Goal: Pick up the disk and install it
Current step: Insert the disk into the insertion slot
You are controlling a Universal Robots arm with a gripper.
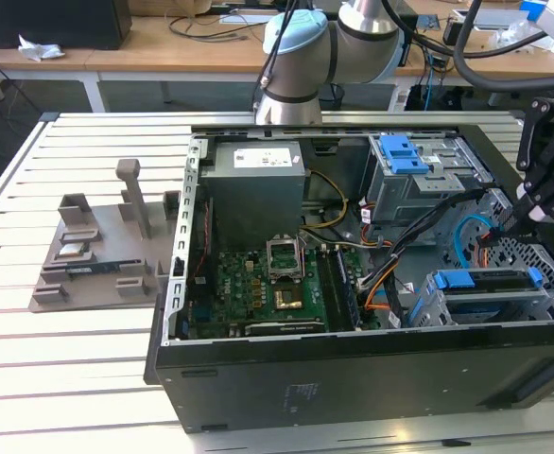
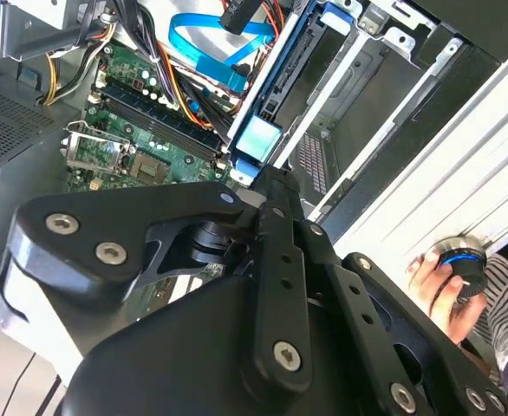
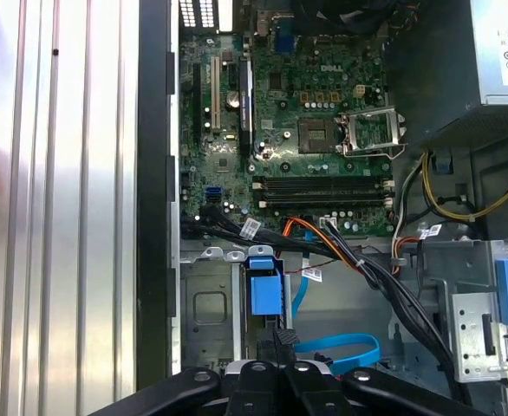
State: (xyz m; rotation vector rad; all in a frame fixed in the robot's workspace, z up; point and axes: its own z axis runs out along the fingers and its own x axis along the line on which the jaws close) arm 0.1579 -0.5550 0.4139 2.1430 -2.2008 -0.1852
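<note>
Lab: slatted bench [image 1: 31, 378], cabled desks [image 1: 164, 47].

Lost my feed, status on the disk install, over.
Gripper over the drive cage. Disk in that cage, blue rails showing. Black cables close alongside.

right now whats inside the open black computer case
A green motherboard, a grey power supply box, bundled cables, grey metal drive cages and the blue-railed disk seated in the lower cage. The disk's label face is hidden.
</note>
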